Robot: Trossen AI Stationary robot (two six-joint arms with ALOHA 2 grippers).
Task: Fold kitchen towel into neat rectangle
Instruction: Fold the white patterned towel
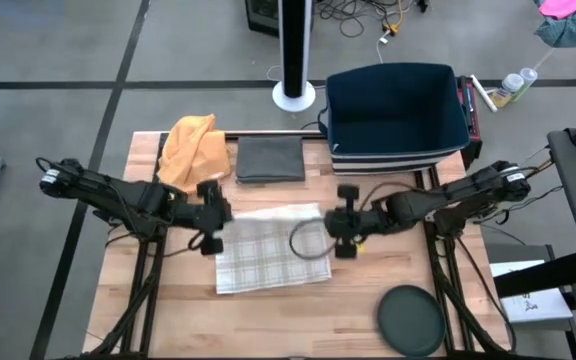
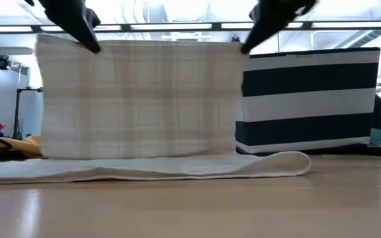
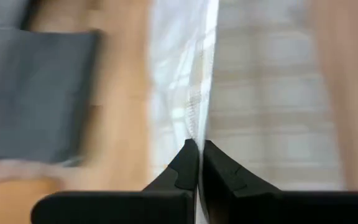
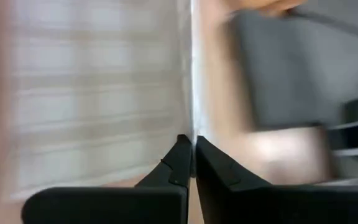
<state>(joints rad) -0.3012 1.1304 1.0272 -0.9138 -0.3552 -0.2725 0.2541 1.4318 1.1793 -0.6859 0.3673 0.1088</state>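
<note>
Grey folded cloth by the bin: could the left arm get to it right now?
Probably not yet. The left gripper is shut on the plaid towel's lifted edge, as is the right gripper. The grey cloth lies uncovered nearby, but the towel must be released first.

Wrist views motion-blurred, low view crops both arms, towel (image 2: 137, 99) hides the background

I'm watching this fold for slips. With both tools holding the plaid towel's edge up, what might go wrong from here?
The left tool and right tool pinch only the top corners of the plaid towel, so one could slip out. Its lower part trails on the table and may bunch. The folded grey cloth lies close behind and might get dragged.
</note>
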